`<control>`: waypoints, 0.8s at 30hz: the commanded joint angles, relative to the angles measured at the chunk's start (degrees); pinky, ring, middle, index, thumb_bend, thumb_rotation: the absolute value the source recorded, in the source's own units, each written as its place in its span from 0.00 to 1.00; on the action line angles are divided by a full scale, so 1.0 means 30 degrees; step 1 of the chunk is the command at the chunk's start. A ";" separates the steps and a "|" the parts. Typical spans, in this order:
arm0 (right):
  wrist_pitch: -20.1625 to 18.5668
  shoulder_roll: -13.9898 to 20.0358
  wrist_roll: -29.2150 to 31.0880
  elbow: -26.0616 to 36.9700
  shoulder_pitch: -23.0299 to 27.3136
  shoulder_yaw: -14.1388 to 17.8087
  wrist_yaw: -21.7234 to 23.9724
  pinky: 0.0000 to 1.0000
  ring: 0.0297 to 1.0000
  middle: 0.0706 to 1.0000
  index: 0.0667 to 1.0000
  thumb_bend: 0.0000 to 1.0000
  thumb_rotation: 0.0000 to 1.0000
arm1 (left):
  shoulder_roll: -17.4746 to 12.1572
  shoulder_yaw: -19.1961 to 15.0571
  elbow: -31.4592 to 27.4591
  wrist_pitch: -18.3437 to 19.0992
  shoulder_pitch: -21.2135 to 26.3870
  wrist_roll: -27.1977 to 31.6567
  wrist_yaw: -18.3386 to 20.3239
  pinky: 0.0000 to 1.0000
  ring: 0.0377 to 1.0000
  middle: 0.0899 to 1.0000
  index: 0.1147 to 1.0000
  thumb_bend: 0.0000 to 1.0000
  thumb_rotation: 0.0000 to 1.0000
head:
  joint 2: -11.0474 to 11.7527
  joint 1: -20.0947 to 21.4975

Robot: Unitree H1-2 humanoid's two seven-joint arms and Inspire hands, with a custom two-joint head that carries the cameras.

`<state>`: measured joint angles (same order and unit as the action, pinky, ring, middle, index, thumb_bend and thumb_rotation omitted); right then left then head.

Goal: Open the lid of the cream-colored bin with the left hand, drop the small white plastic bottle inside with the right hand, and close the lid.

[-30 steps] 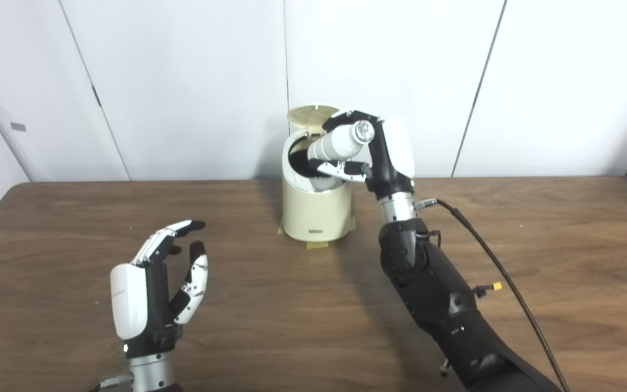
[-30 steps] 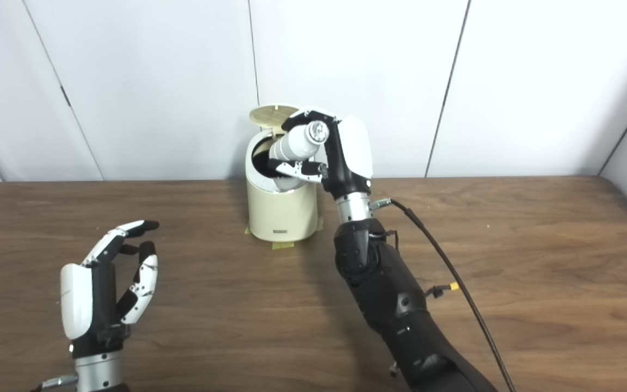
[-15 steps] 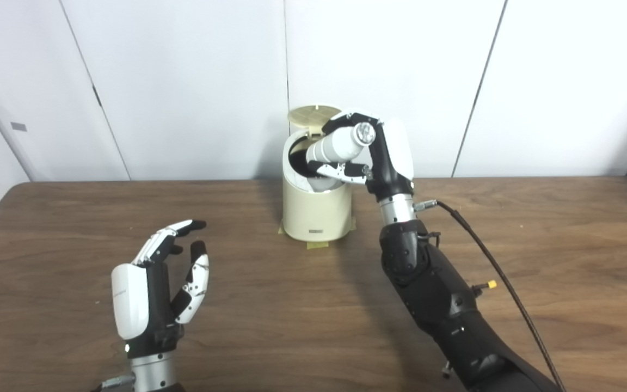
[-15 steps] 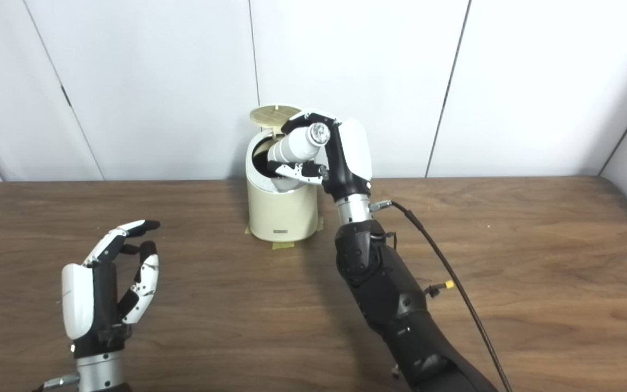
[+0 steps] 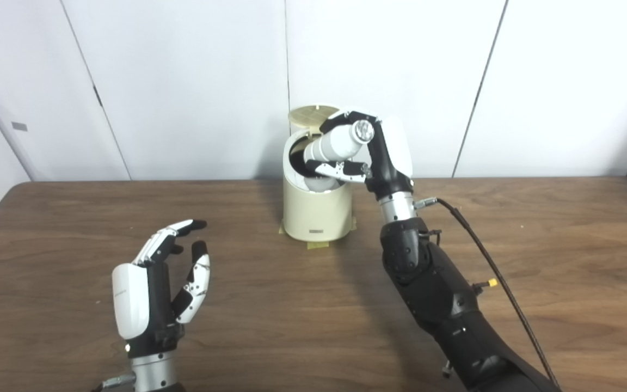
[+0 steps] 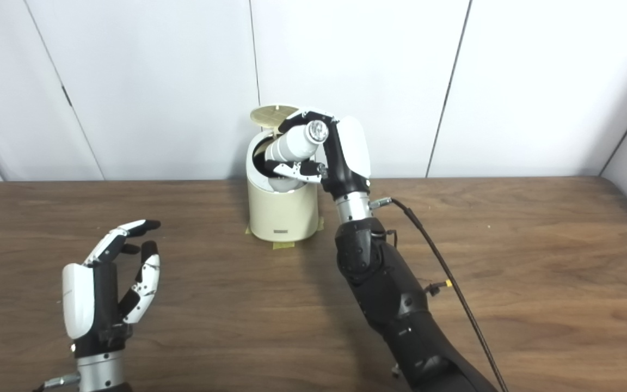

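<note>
Right hand, upper centre of frame, is wrapped around the small white bottle. Fingers over the top, thumb underneath. Bottle is tilted, cap end up and toward the right, base end angled down into the mouth of the bin. Base looks just inside the rim; can't tell if it's touching the inner wall.

Bin is cream-coloured, round, sitting on the table just above frame centre, near the back wall. Lid is flipped up at the back, standing roughly upright behind the opening, partly hidden by the right hand's fingers. Yellowish tape tabs show at the bin's foot on the tabletop.

Left hand, lower left of frame, holds nothing: fingers apart and slightly curled, palm facing right, raised off the wood. Well apart from the bin.

Right forearm runs from the bottom right edge up to the bin's right side. Black cable trails from the wrist down to the lower right, with a small yellow connector beside it.
</note>
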<state>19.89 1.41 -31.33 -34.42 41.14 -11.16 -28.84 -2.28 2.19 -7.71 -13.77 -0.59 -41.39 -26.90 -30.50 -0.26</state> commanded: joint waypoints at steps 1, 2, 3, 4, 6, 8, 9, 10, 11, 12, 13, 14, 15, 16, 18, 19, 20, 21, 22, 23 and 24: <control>-0.0057 0.0136 -0.0244 0.0576 0.0903 0.0119 -0.0226 0.47 0.51 0.46 0.44 0.53 0.00 | 0.0466 0.0281 0.0601 -0.0256 0.0264 -0.0014 -0.0435 0.57 0.69 0.66 0.64 0.21 0.66 | -0.0041 0.0011; -0.0091 0.0141 -0.0285 0.0609 0.0893 0.0111 -0.0222 0.47 0.52 0.46 0.44 0.53 0.00 | 0.0465 0.0284 0.0595 -0.0262 0.0257 -0.0006 -0.0430 0.57 0.69 0.67 0.64 0.21 0.66 | -0.0041 0.0011; -0.0185 0.0152 -0.0471 0.0627 0.0886 0.0070 -0.0320 0.47 0.52 0.46 0.44 0.53 0.00 | 0.0471 0.0284 0.0586 -0.0267 0.0253 0.0008 -0.0429 0.57 0.69 0.67 0.64 0.21 0.66 | -0.0041 0.0011; -0.0269 0.0171 -0.0689 0.0649 0.0877 0.0012 -0.0423 0.47 0.52 0.46 0.44 0.53 0.00 | 0.0484 0.0280 0.0568 -0.0242 0.0244 -0.0012 -0.0435 0.57 0.69 0.67 0.64 0.21 0.66 | -0.0038 0.0013; -0.0263 0.0224 -0.1145 0.0594 0.0888 -0.0119 -0.0739 0.47 0.52 0.47 0.43 0.53 0.00 | 0.0492 0.0279 0.0542 -0.0221 0.0232 -0.0012 -0.0423 0.57 0.68 0.66 0.63 0.21 0.65 | -0.0046 0.0022; -0.0069 0.0278 -0.1637 0.0406 0.0930 -0.0258 -0.1210 0.48 0.52 0.46 0.44 0.53 0.00 | 0.0507 0.0284 0.0478 -0.0172 0.0208 0.0017 -0.0361 0.57 0.69 0.67 0.64 0.21 0.65 | -0.0062 0.0026; -0.0037 0.0295 -0.1835 0.0342 0.0942 -0.0321 -0.1385 0.49 0.52 0.46 0.43 0.53 0.00 | 0.0509 0.0287 0.0458 -0.0175 0.0196 0.0024 -0.0355 0.58 0.69 0.67 0.64 0.21 0.66 | -0.0076 0.0026; -0.0035 0.0301 -0.1940 0.0307 0.0948 -0.0354 -0.1481 0.49 0.52 0.46 0.43 0.53 0.00 | 0.0510 0.0288 0.0448 -0.0179 0.0188 0.0024 -0.0356 0.58 0.69 0.67 0.64 0.21 0.65 | -0.0076 0.0026; -0.0018 0.0315 -0.2111 0.0216 0.0976 -0.0410 -0.1671 0.49 0.52 0.46 0.43 0.53 0.00 | 0.0512 0.0288 0.0469 -0.0215 0.0192 0.0027 -0.0388 0.58 0.69 0.67 0.64 0.21 0.65 | -0.0076 0.0026; 0.0070 0.0344 -0.2334 0.0072 0.1029 -0.0492 -0.1928 0.50 0.52 0.46 0.44 0.53 0.00 | 0.0498 0.0291 0.0500 -0.0258 0.0200 0.0009 -0.0424 0.58 0.69 0.67 0.63 0.21 0.65 | -0.0076 0.0026; 0.0173 0.0375 -0.2516 -0.0071 0.1085 -0.0571 -0.2165 0.50 0.52 0.46 0.44 0.53 0.00 | 0.0485 0.0293 0.0526 -0.0283 0.0209 -0.0017 -0.0453 0.57 0.68 0.66 0.63 0.21 0.65 | -0.0076 0.0026; 0.0262 0.0410 -0.2686 -0.0251 0.1156 -0.0663 -0.2423 0.50 0.52 0.46 0.44 0.53 0.00 | 0.0480 0.0300 0.0543 -0.0284 0.0212 -0.0064 -0.0476 0.57 0.68 0.66 0.63 0.21 0.65 | -0.0058 -0.0009; 0.0330 0.0438 -0.2837 -0.0425 0.1227 -0.0746 -0.2677 0.50 0.52 0.46 0.44 0.53 0.00 | 0.0484 0.0305 0.0533 -0.0259 0.0206 -0.0079 -0.0463 0.57 0.68 0.66 0.63 0.21 0.65 | -0.0058 -0.0009; 0.0372 0.0467 -0.3029 -0.0626 0.1314 -0.0835 -0.2992 0.50 0.52 0.46 0.43 0.53 0.00 | 0.0509 0.0312 0.0499 -0.0216 0.0188 -0.0036 -0.0410 0.57 0.68 0.66 0.63 0.21 0.65 | -0.0043 0.0002; 0.0457 0.0501 -0.3277 -0.1050 0.1497 -0.0967 -0.3560 0.50 0.52 0.47 0.43 0.53 0.00 | 0.0558 0.0334 0.0420 -0.0114 0.0168 -0.0043 -0.0338 0.57 0.68 0.66 0.63 0.21 0.65 | -0.0034 -0.0019; 0.0481 0.0514 -0.3316 -0.1214 0.1570 -0.1015 -0.3754 0.51 0.52 0.47 0.43 0.53 0.00 | 0.0575 0.0349 0.0405 -0.0099 0.0165 -0.0055 -0.0331 0.57 0.68 0.66 0.63 0.21 0.66 | -0.0039 -0.0041; 0.0523 0.0521 -0.3327 -0.1411 0.1654 -0.1060 -0.3927 0.51 0.52 0.47 0.43 0.53 0.00 | 0.0565 0.0355 0.0438 -0.0144 0.0175 -0.0070 -0.0371 0.57 0.68 0.67 0.64 0.20 0.66 | -0.0039 -0.0041; 0.0569 0.0532 -0.3286 -0.1577 0.1722 -0.1089 -0.3980 0.51 0.52 0.47 0.43 0.53 0.00 | 0.0553 0.0352 0.0490 -0.0198 0.0196 -0.0085 -0.0431 0.57 0.68 0.66 0.63 0.21 0.66 | -0.0033 -0.0039; 0.0632 0.0546 -0.3231 -0.1717 0.1779 -0.1117 -0.4000 0.51 0.52 0.47 0.43 0.53 0.00 | 0.0547 0.0349 0.0519 -0.0217 0.0214 -0.0095 -0.0460 0.57 0.68 0.66 0.63 0.21 0.66 | -0.0025 -0.0040; 0.0710 0.0556 -0.3169 -0.1844 0.1821 -0.1141 -0.4013 0.50 0.51 0.47 0.43 0.53 0.00 | 0.0553 0.0337 0.0539 -0.0222 0.0223 -0.0060 -0.0465 0.57 0.68 0.66 0.63 0.21 0.66 | -0.0025 -0.0040; 0.0730 0.0569 -0.3131 -0.1907 0.1839 -0.1162 -0.3989 0.50 0.51 0.47 0.43 0.53 0.00 | 0.0555 0.0331 0.0554 -0.0244 0.0230 -0.0018 -0.0466 0.57 0.68 0.66 0.63 0.21 0.66 | -0.0025 -0.0040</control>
<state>20.06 2.93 -40.95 -41.04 42.79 -14.58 -39.33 -2.27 2.26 -7.71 -13.76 -0.60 -41.40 -26.91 -30.50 -0.35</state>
